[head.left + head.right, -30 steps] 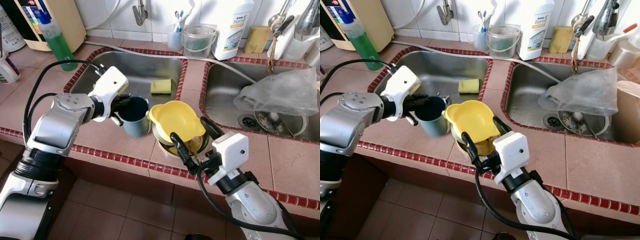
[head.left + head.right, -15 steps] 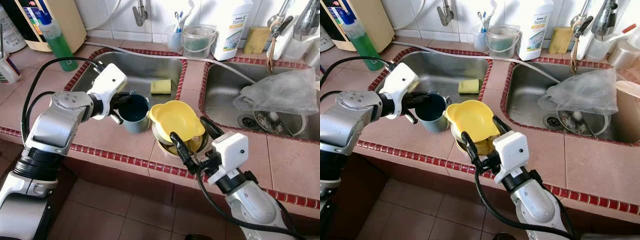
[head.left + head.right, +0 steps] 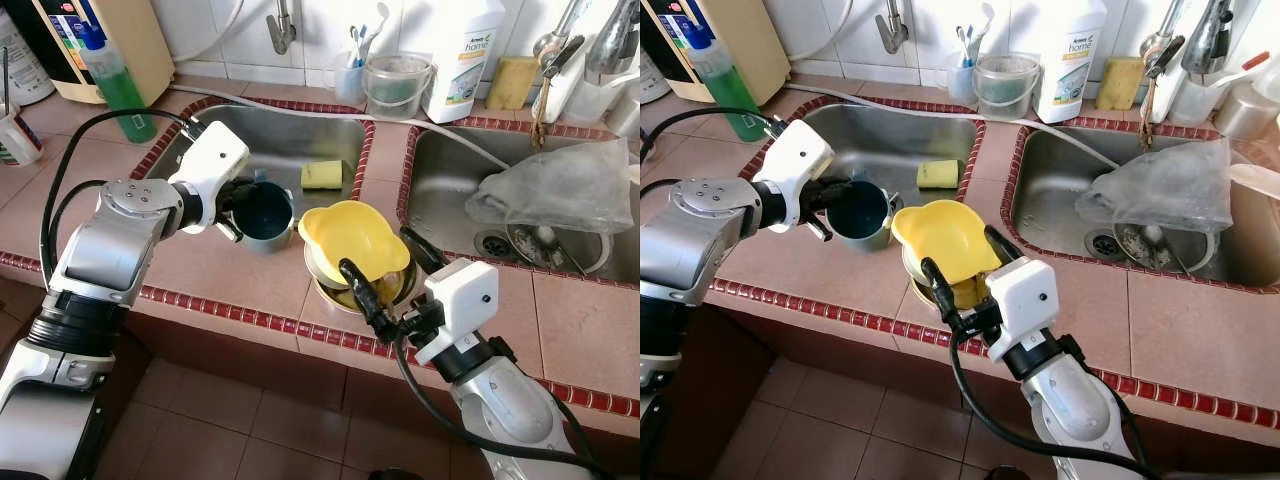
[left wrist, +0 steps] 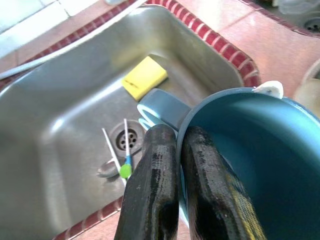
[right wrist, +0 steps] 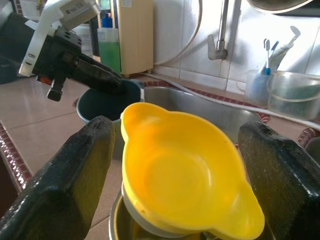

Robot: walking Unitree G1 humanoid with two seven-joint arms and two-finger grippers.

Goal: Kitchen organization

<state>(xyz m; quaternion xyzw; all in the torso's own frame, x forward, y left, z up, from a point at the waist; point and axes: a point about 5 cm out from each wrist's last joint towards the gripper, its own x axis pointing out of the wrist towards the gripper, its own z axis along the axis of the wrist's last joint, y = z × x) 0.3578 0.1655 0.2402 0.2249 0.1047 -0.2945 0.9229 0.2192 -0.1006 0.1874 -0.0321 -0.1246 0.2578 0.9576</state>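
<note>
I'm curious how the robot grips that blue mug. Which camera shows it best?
The left wrist view: the left gripper has its black fingers pinching the round blue mug at the rim, one inside, one outside. Both eye views show the mug from above, at the sink's edge. The right wrist view catches it partly, behind the yellow bowl.

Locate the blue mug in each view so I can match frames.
Left eye: blue mug left of centre, at the sink's edge, beside the yellow bowl.
Right eye: left of centre.
Left wrist: lower right, rim pinched in the left gripper jaws.
Right wrist: left of centre, behind the bowl.
Shared landmark: yellow sponge.
</note>
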